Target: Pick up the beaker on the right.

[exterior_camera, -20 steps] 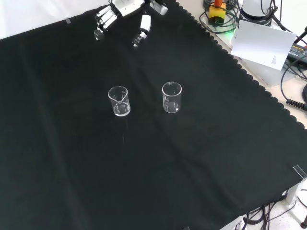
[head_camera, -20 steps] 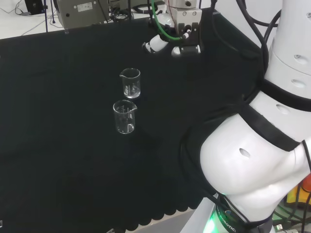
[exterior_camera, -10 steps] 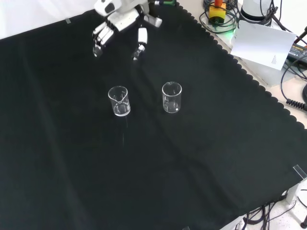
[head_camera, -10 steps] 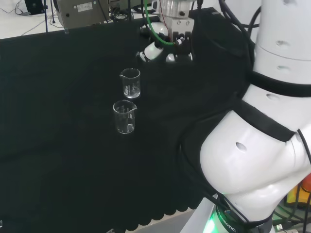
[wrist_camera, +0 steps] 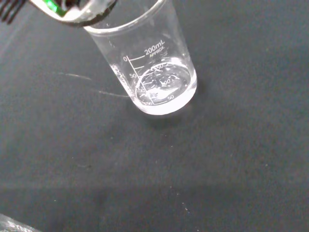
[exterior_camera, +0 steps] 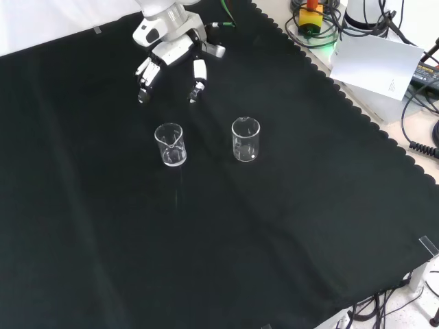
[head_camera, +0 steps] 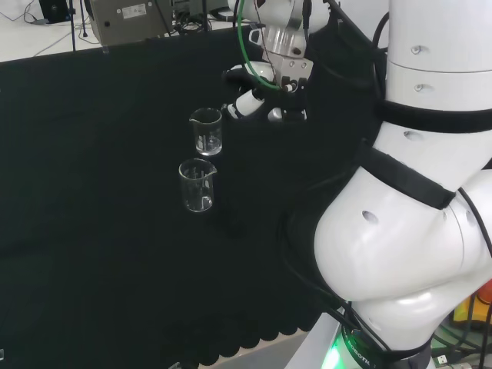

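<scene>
Two clear glass beakers stand upright and empty on the black cloth (exterior_camera: 288, 226). The hand (exterior_camera: 171, 51), fingers spread and holding nothing, hovers near the farther clear beaker (head_camera: 206, 131). The wrist view shows its printed scale.

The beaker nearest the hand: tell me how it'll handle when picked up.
The beaker looks like clear, smooth glass, so probably slippery and breakable. It appears empty, so likely light. Upright on soft black cloth, it may tip if the fingers nudge its rim.

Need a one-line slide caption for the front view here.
Open hand hovers behind two clear beakers standing apart on black cloth.
</scene>
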